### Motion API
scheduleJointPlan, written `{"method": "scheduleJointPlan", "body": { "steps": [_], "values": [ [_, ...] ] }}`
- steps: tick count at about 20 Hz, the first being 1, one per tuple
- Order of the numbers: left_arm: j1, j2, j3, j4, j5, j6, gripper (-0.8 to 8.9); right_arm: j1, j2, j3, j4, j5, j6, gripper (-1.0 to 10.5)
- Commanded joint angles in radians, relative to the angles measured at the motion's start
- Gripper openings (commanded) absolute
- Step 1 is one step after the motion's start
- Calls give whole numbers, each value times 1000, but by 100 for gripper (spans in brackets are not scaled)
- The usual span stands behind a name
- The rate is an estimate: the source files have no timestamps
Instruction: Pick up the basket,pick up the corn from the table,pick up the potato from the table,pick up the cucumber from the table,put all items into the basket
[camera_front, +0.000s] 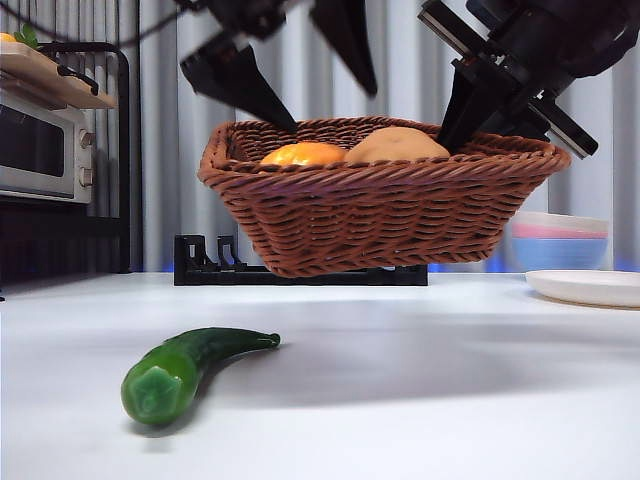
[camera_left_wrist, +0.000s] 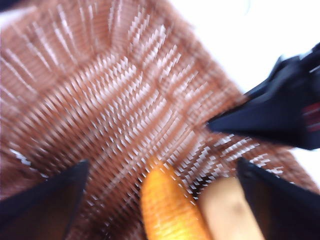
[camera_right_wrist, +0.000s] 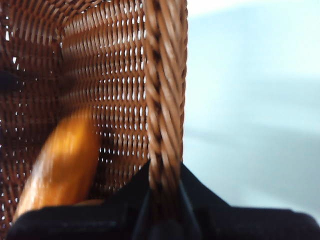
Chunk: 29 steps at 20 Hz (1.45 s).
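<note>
Basket (camera_front: 380, 215) is airborne, clear of the table (camera_front: 400, 400), with a shadow under it. Left to right in the front view: cucumber (camera_front: 185, 368) lies alone on the table, near the camera, below and left of the basket, thick end forward. Left gripper (camera_front: 290, 65) hangs over the basket's left half, jaws spread wide, nothing between them. Corn (camera_front: 303, 154) and potato (camera_front: 397, 146) sit side by side inside, tops showing above the rim. Right gripper (camera_front: 468, 115) is at the right rim.

Only the right wrist view shows the grip: right gripper (camera_right_wrist: 162, 200) clamped on the braided rim (camera_right_wrist: 165, 100), one jaw inside the wall, one outside. Corn (camera_right_wrist: 62, 162) lies close by inside.

Left wrist view is blurred: woven floor (camera_left_wrist: 110, 110), corn (camera_left_wrist: 170, 205) touching potato (camera_left_wrist: 230, 210), left gripper (camera_left_wrist: 160, 190) open above them.

Background: microwave (camera_front: 45, 150) at left, stacked bowls (camera_front: 560, 245) and plate (camera_front: 590, 288) at right.
</note>
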Motion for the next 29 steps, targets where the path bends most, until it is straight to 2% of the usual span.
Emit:
{"method": "scheduleJointPlan", "body": {
  "steps": [1, 5, 9, 13, 16, 22, 25, 29],
  "values": [
    [-5, -72, 72, -112, -3, 13, 507, -2, 1, 8, 19, -8, 8, -16],
    [-29, -269, 104, -317, -6, 27, 507, -36, 1, 9, 37, -8, 5, -16],
    [-85, -413, 104, -568, -10, -24, 507, -78, 1, 9, 42, -8, 5, -16],
    [-176, -438, 88, -690, -140, -100, 507, -105, 1, 9, 41, -10, 5, -16],
    [-242, -438, -39, -615, -218, -184, 507, -108, 1, 9, 41, -10, 6, -16],
    [-251, -419, -418, -326, -217, -297, 507, -122, 1, 9, 42, -9, 5, -16],
    [-211, -378, -537, -188, -206, -300, 507, -135, 1, 9, 42, -10, 5, -16],
    [-151, -260, -558, -43, -185, -283, 507, -140, 1, 10, 42, -8, 5, -16]
  ]
}}
